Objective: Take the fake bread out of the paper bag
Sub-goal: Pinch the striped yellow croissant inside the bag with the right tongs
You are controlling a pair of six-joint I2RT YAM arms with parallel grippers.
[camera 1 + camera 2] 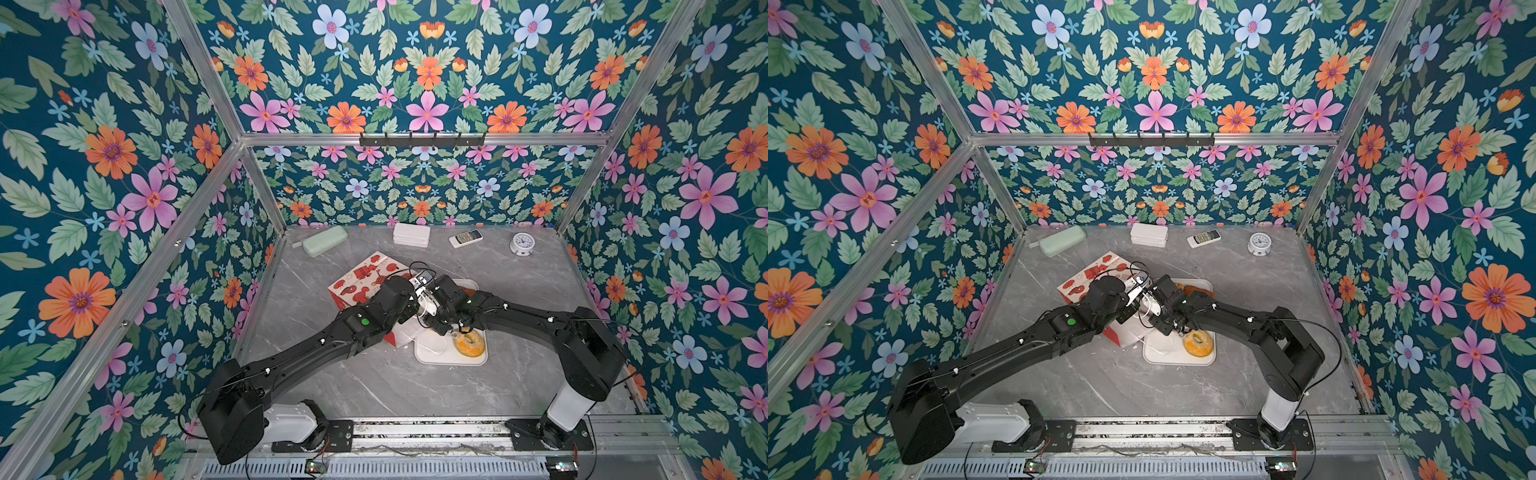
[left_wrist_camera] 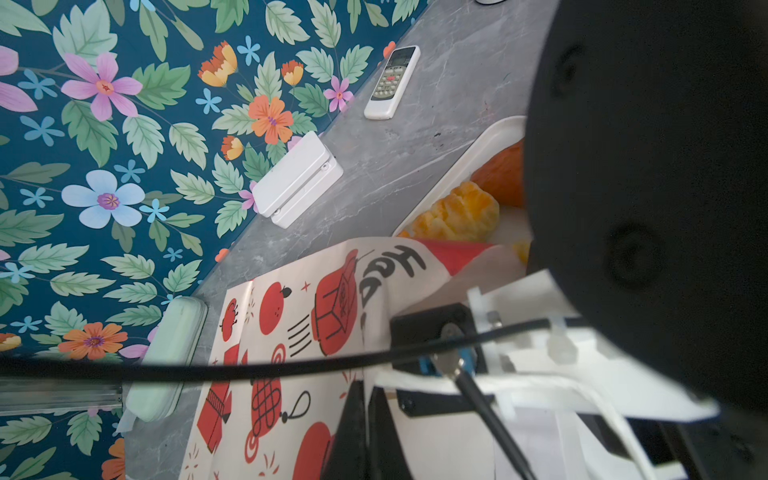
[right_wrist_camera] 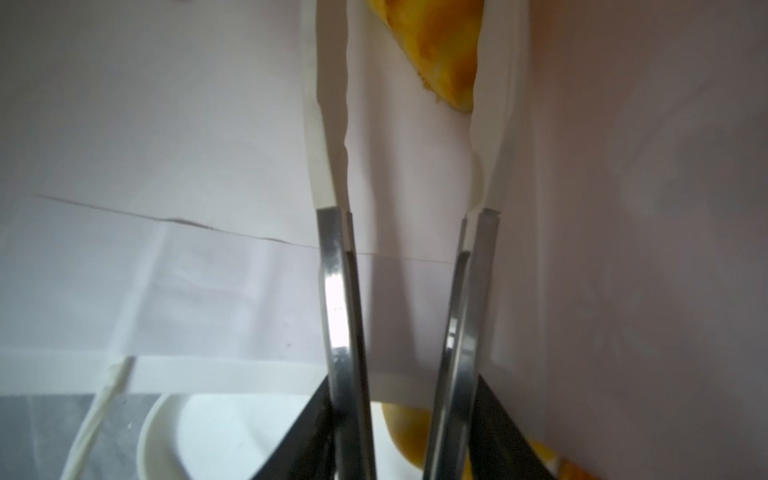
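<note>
We are looking down on a grey marble-look table (image 1: 374, 390) walled by flowered panels. In both top views bare surface is running from the front rail up to the tray and out to both side edges. The paper bag (image 1: 359, 280) is lying on its side left of the white tray (image 1: 451, 360), with its mouth turned toward the tray and overlapping the tray's left edge. Both arms are meeting over that mouth.

The left gripper (image 2: 368, 399) is pinching the bag's wall at the rim, its black fingers pressed together on the paper. The right gripper (image 3: 409, 25) is reaching inside the bag, jaws standing partly apart around a triangular turnover (image 3: 444, 54). The piece is lying against one white fingertip and clear of the other, so nothing is clamped (only the right wrist view is showing this).

The rest of the fake bread (image 1: 1198, 343) is sitting on the tray. A ring bagel (image 1: 469, 345) is at the near end. At the far end a lumpy yellow piece (image 2: 457, 216) is resting beside a darker orange one (image 2: 503, 178), which the left wrist view is showing best. That view is also catching black lettering on the bag, partly folded away, so we are not reading a whole word.

Along the back edge a green case (image 1: 325, 240), a white box (image 1: 411, 235), a remote (image 1: 465, 239) and a small clock (image 1: 522, 243) are lining up. Their markings are too small to read.
</note>
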